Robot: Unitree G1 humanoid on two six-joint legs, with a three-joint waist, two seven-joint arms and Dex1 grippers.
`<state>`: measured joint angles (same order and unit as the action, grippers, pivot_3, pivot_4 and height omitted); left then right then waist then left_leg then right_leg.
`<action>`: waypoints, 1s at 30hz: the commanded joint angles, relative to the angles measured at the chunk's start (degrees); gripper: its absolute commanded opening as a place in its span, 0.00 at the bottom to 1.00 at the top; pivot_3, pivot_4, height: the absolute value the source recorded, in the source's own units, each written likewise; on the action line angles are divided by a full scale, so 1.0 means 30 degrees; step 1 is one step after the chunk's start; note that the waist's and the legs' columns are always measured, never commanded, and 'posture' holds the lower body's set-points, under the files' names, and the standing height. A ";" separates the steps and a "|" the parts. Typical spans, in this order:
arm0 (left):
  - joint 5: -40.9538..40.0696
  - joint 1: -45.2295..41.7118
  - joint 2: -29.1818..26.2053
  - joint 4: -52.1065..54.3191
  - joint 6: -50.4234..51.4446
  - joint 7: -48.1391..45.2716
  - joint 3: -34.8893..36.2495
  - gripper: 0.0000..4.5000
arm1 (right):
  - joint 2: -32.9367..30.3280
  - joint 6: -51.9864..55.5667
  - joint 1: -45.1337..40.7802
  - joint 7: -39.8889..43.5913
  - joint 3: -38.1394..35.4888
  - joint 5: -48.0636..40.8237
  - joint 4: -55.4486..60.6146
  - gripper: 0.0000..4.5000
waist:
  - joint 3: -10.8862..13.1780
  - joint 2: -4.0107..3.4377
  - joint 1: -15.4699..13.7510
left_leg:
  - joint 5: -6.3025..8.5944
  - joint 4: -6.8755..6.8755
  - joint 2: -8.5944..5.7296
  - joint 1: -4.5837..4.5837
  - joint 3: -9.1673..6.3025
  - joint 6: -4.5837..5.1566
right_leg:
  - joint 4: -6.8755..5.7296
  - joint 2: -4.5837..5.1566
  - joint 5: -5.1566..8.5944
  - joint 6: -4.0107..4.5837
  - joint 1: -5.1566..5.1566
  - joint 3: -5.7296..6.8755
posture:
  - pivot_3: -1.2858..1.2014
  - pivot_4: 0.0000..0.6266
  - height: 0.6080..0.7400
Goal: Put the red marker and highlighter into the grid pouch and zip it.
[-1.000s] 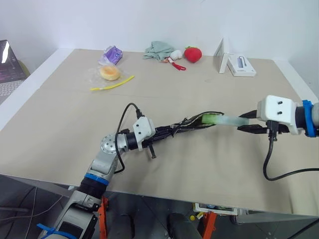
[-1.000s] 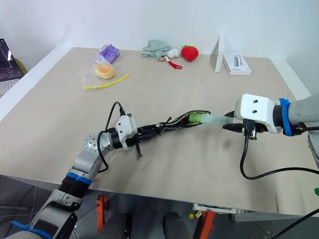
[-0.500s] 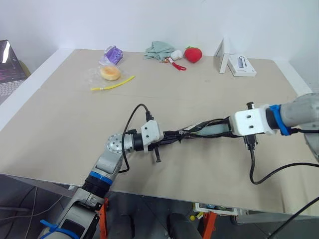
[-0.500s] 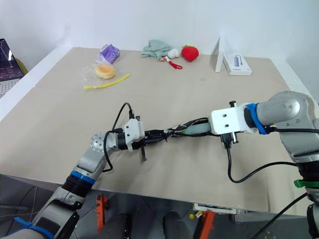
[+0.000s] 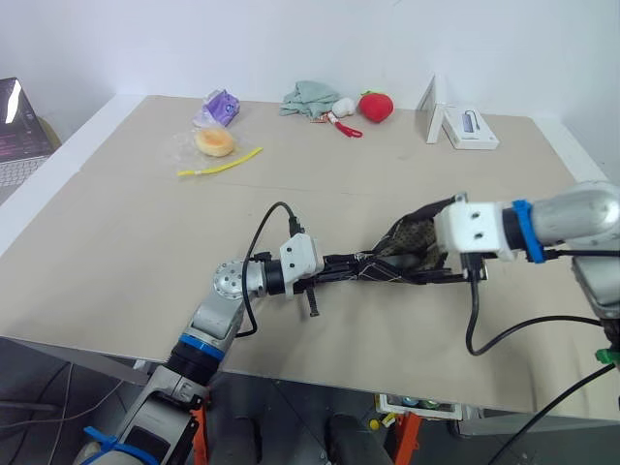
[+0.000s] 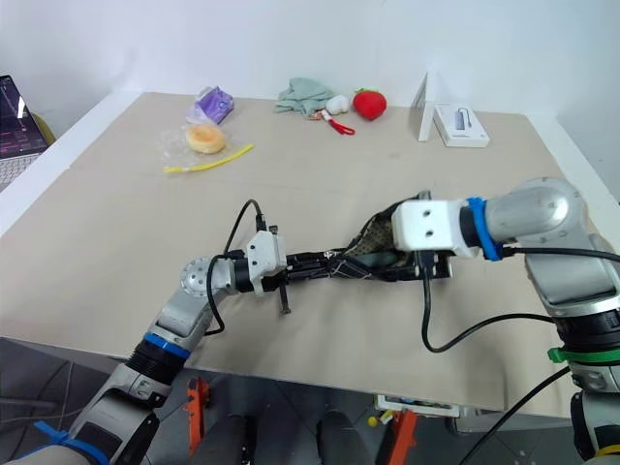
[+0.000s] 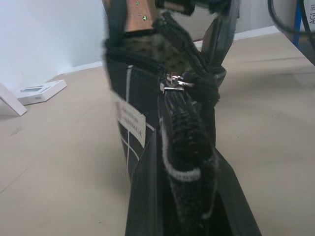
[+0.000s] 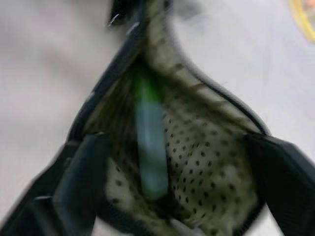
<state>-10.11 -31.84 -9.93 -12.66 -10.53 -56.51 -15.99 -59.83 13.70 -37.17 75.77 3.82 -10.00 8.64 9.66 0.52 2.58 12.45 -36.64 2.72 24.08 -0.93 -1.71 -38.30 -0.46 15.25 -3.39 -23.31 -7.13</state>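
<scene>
The grid pouch [image 5: 402, 244] hangs just above the table's middle, its mouth gaping toward my right arm. My left gripper [image 5: 360, 271] is shut on the pouch's left end, and the white label [image 7: 132, 119] and zipper pull [image 7: 172, 81] show close up in the left wrist view. My right gripper [image 5: 426, 263] is open with its fingers [image 8: 81, 172] spread inside the mouth. The highlighter [image 8: 150, 147], pale mint with a green cap, lies loose on the dotted lining between them. The red marker is out of view.
Along the table's far edge lie a purple packet [image 5: 220, 105], a wrapped bun [image 5: 213, 141], a yellow stick [image 5: 219, 165], a teal cloth [image 5: 308, 97], a strawberry plush [image 5: 375, 106] and a white box [image 5: 469, 128]. A laptop [image 5: 19, 136] sits off to the left.
My right gripper carried the highlighter leftward into the pouch's mouth and opened. The highlighter now lies inside, and the mouth gapes wider. My left gripper kept its hold.
</scene>
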 commanded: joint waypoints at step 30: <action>-0.0139 0.0151 0.0058 0.1243 0.0514 0.0495 0.0041 0.00 | 0.1928 0.4456 0.0904 -0.1975 -0.0277 -0.4343 0.3336 0.00 | -0.0001 0.0000 0.0001 | -0.0017 -0.0063 0.0000 0.0007 -0.0087 0.0002 | -0.0094 -0.0021 -0.0007 0.0013 0.0011 0.0082 | 0.52 0.24 0.92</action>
<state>-10.10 -31.26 -9.88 -11.73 -8.68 -55.36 -16.01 -53.61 27.83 -33.36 69.71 3.85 -23.22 18.46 9.66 0.52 2.58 12.40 -36.83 2.72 24.10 -1.20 -1.71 -38.59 -0.52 15.22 -3.35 -23.28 -6.88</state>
